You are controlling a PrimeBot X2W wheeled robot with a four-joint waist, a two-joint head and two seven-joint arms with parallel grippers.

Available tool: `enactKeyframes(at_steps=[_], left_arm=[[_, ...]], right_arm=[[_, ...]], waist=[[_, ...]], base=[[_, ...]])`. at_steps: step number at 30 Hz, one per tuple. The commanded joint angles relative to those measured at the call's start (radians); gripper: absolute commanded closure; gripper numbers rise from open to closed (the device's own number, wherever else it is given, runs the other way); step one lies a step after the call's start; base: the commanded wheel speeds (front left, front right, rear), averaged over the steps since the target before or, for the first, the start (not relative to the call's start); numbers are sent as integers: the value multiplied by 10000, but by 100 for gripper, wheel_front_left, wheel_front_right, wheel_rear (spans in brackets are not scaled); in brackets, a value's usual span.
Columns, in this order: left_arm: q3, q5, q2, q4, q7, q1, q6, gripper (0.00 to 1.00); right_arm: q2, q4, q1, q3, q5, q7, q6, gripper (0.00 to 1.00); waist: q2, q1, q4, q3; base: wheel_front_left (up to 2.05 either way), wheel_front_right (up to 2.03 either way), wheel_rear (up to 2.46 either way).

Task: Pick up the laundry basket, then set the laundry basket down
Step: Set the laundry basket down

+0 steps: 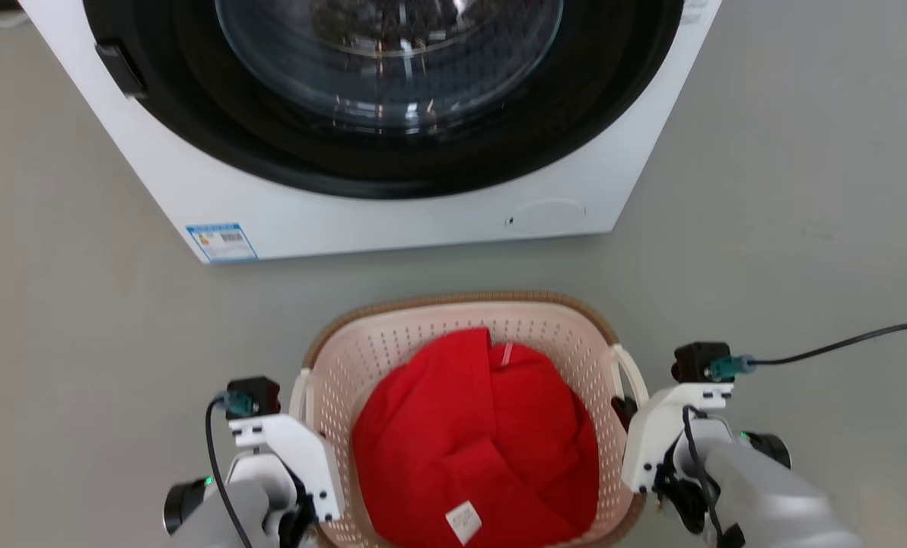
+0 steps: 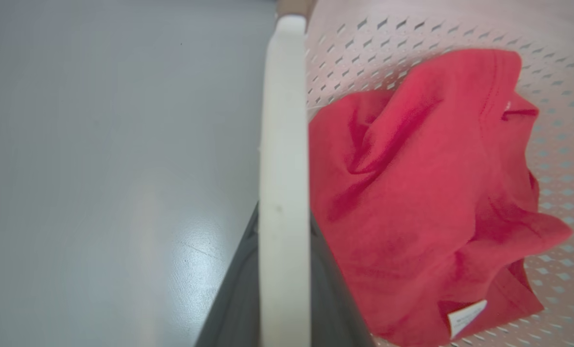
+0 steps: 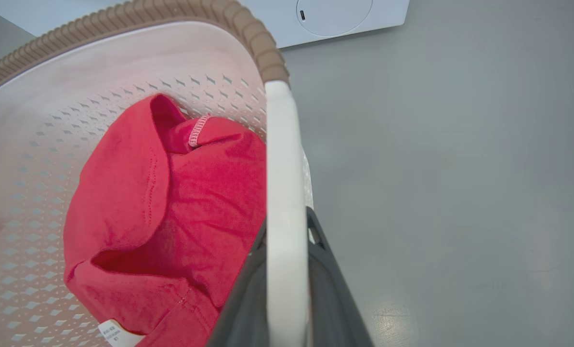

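Left gripper (image 2: 283, 219) and right gripper (image 3: 287, 217) each squeeze a white handle (image 2: 283, 120) between their fingers (image 2: 234, 299), so the laundry basket (image 1: 423, 335) won't tip.

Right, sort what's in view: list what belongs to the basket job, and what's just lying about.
Job: laundry basket; left end effector, shut on its left handle; right end effector, shut on its right handle.
Not the job: washing machine; red garment inside the basket; grey floor.
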Motion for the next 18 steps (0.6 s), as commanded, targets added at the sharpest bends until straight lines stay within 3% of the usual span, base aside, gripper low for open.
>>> enactKeyframes(at_steps=[1, 18], left_arm=[[167, 82, 152, -225, -134, -529, -130, 100], [15, 358, 404, -46, -583, -2342, -74, 100]], right_arm=[[207, -258, -221, 80, 43, -294, 88, 100], [172, -322, -1809, 117, -8, -968, 88, 100]], waist=[[0, 0, 38, 352], [0, 0, 117, 2609]], base=[[0, 0, 0], [0, 0, 0]])
